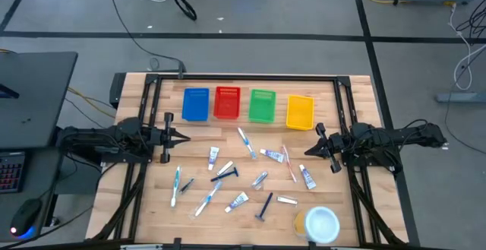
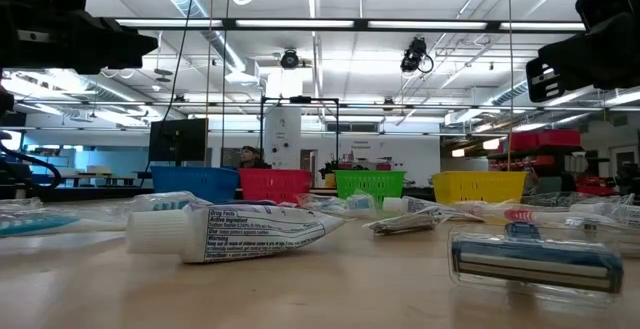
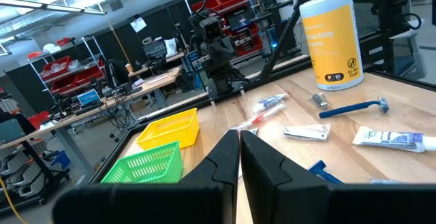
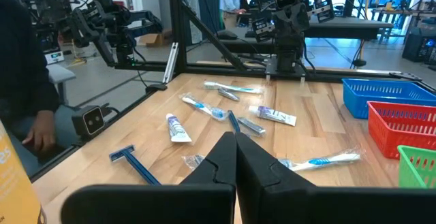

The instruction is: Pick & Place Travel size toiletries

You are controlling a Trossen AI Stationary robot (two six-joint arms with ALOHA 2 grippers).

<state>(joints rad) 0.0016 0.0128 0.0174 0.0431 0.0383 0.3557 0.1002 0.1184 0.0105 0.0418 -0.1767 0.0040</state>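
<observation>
Several travel size toiletries lie scattered flat on the wooden table (image 1: 152, 204). Among them are white-and-blue tubes (image 1: 213, 157) (image 1: 307, 177), toothbrushes (image 1: 246, 142) (image 1: 176, 185), dark razors (image 1: 225, 173) (image 1: 264, 205) and silvery packets (image 1: 260, 178). A tube (image 2: 240, 234) and a razor (image 2: 535, 259) lie nearest in the low view. My left gripper (image 1: 182, 137) (image 3: 240, 149) is shut and empty, raised at the table's left side. My right gripper (image 1: 307, 151) (image 4: 236, 149) is shut and empty, raised at the right side.
Blue (image 1: 196, 104), red (image 1: 227, 102), green (image 1: 262, 106) and yellow (image 1: 300, 111) baskets stand in a row along the far edge. A round white-and-yellow container (image 1: 319, 223) stands at the near right. A person's sleeve and hand (image 4: 30, 108) show beside the table.
</observation>
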